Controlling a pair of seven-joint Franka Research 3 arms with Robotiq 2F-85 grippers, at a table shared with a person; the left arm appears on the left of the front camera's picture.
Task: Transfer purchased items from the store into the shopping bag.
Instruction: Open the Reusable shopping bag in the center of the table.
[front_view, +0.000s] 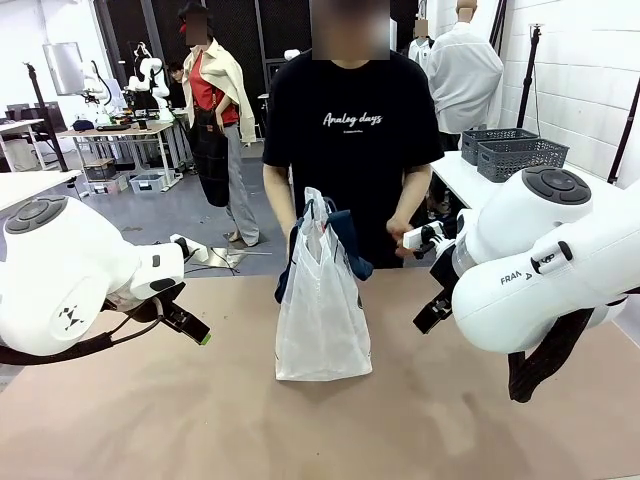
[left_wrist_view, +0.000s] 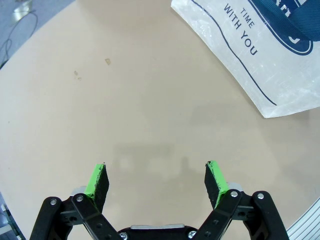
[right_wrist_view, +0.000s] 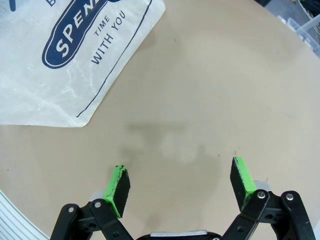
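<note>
The shopping bag (front_view: 322, 300) stands upright in the middle of the tan table, whitish with navy handles (front_view: 347, 242) and dark lettering. A person in a black T-shirt stands behind it with a hand (front_view: 404, 246) near the handles. My left gripper (front_view: 192, 324) hovers left of the bag, open and empty; in its wrist view the left gripper (left_wrist_view: 157, 175) faces bare table, with the bag's corner (left_wrist_view: 260, 55) at the upper right. My right gripper (front_view: 432, 312) hangs right of the bag, also open and empty; the right gripper (right_wrist_view: 180, 182) sees the bag (right_wrist_view: 65, 65) at the upper left. I cannot tell where the store is.
Two dark grey lattice baskets (front_view: 512, 152) sit on a white side table behind the person at the far right. The tan table (front_view: 200, 420) is bare on both sides of the bag. Other tables and equipment stand far back on the left.
</note>
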